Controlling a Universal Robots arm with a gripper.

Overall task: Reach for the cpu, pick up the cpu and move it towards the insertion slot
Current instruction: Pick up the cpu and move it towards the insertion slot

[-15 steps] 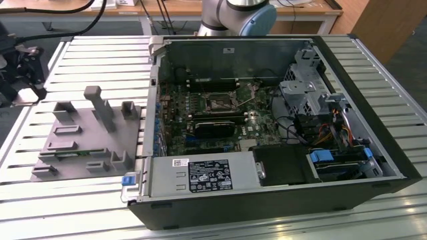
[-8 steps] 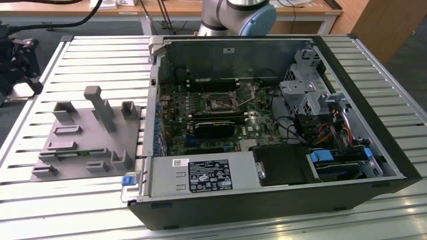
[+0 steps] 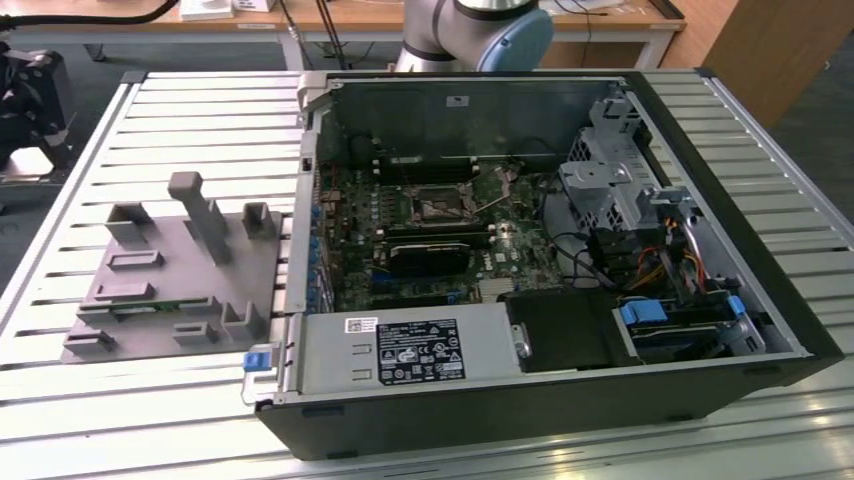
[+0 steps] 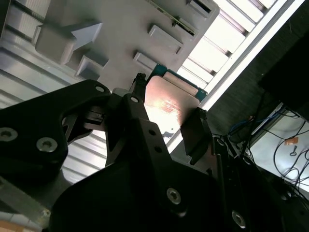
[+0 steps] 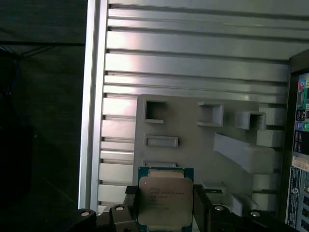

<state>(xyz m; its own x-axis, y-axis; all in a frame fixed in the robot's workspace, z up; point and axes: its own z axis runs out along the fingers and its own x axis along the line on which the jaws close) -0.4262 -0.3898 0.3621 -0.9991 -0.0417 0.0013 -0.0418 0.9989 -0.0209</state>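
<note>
Black gripper (image 5: 165, 205) pinches the cpu (image 5: 164, 193) by opposite edges, clear above grey fixture (image 5: 193, 145).

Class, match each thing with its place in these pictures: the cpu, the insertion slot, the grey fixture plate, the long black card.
Things:
1. cpu
2. insertion slot
3. grey fixture plate
4. long black card

Places:
A. on the slatted table, at the exterior view's left of the computer case
B. between the fingers of the gripper
C. on the motherboard, right beside the square socket
D. near the middle of the motherboard, with a dark centre and a thin metal frame

Pairs: 1-B, 2-D, 3-A, 4-C
</note>
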